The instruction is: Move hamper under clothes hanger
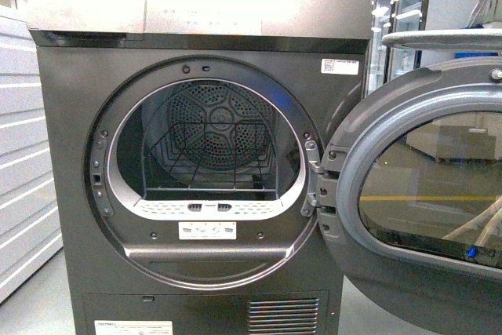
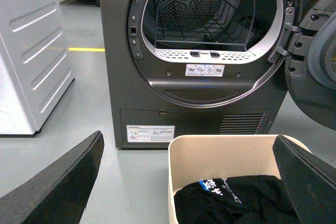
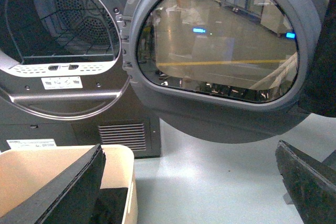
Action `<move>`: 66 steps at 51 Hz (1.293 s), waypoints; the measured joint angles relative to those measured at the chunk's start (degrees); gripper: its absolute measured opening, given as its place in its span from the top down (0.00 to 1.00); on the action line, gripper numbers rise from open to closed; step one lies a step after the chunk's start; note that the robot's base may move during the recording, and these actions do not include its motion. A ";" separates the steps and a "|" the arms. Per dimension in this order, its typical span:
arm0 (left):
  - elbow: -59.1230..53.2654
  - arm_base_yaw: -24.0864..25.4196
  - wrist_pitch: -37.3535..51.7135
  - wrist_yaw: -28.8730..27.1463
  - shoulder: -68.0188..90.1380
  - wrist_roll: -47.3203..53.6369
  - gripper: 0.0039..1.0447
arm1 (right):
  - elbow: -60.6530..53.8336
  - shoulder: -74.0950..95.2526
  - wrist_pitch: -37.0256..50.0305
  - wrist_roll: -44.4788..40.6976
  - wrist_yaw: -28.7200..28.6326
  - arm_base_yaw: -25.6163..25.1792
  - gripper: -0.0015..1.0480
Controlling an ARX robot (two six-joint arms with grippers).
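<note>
1. Surface and room. The floor is smooth pale grey, and a yellow line is painted across it beyond the machines. In the front view the dark grey dryer fills the centre. A white ribbed cabinet stands at 9 o'clock, and lit glass-door coolers sit far back at 1 o'clock.
2. Dryer. Its round door is swung fully open and hangs at 3 o'clock from the drum mouth. A wire rack sits inside the drum.
3. Left pincer. I read it as spread wide, with nothing between the two black fingers. One finger overlaps the hamper's near corner in the left wrist view. I cannot tell whether it touches.
4. Right pincer. It is also spread wide and holds nothing. One of its fingers is over bare floor, and the other lies across the hamper's open top. I cannot tell whether there is contact.
5. Task item. The hamper stands upright on the floor, just in front of the dryer's base panel. It is beneath the drum mouth and near the vent grille. Both pincers hang just above its rim.
6. Contents. A black garment with blue and white print lies in the hamper's bottom.
7. Obstructions. The open door overhangs the floor beside the hamper, on the right arm's side. The white cabinet bounds the floor on the left arm's side.
</note>
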 joint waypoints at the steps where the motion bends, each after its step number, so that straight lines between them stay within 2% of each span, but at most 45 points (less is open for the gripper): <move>1: 0.00 0.00 -0.02 0.07 0.00 0.00 0.06 | 0.00 0.00 0.00 0.00 0.11 0.00 0.08; 66: 0.00 0.00 -0.02 0.11 0.00 0.00 0.06 | 0.00 0.00 0.00 0.00 0.09 0.02 0.08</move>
